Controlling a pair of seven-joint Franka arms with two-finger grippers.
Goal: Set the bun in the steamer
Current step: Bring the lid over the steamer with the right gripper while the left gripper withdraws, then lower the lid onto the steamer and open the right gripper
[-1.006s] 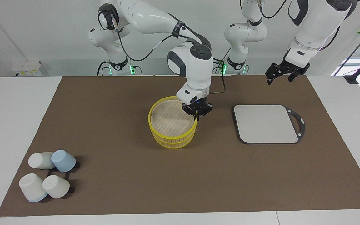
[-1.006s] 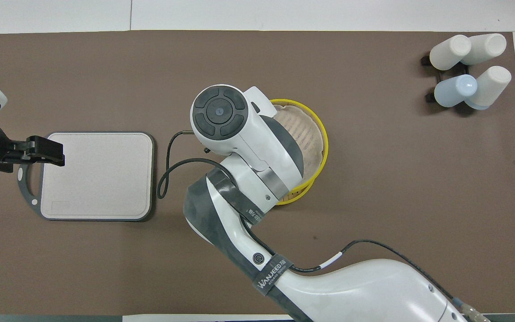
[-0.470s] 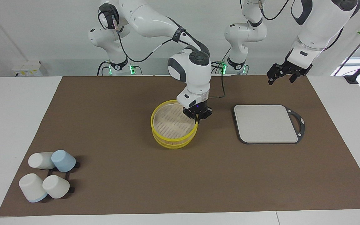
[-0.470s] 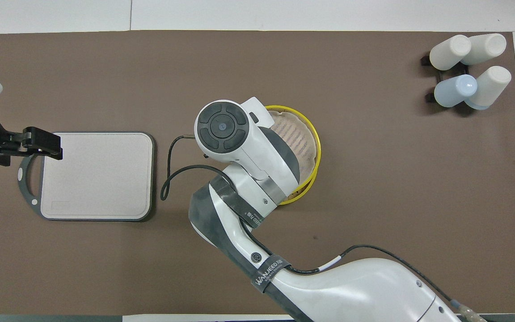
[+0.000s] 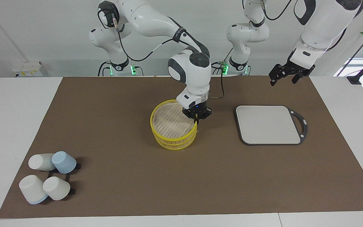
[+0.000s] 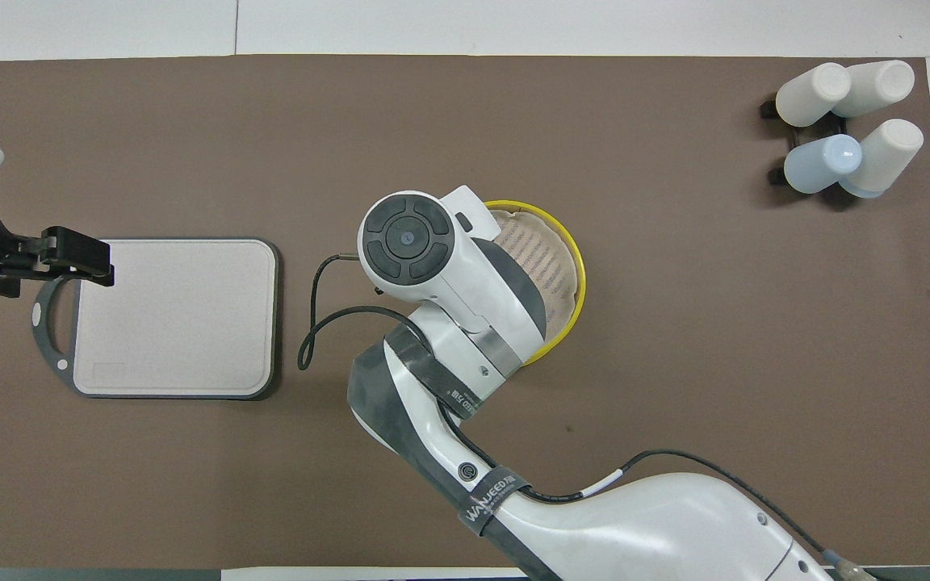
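The steamer [image 5: 174, 142] stands mid-table, a round bamboo basket with yellow rims. Its yellow-rimmed lid [image 5: 171, 122] lies almost level on top of it, with the woven tan top showing. My right gripper [image 5: 196, 118] is shut on the lid's rim at the edge toward the left arm's end. In the overhead view the right wrist covers that gripper and part of the lid [image 6: 552, 260]. The bun is hidden. My left gripper [image 5: 283, 76] is open and empty, up in the air over the mat's edge by the grey board, and waits.
A grey square board [image 5: 268, 124] with a dark handle lies toward the left arm's end; it also shows in the overhead view [image 6: 178, 315]. Several white and blue cups [image 5: 47, 176] lie on a black rack at the corner farthest from the robots, toward the right arm's end.
My right gripper has lowered the lid from a tilted, offset position to sit nearly square on the basket. My left gripper has risen slightly.
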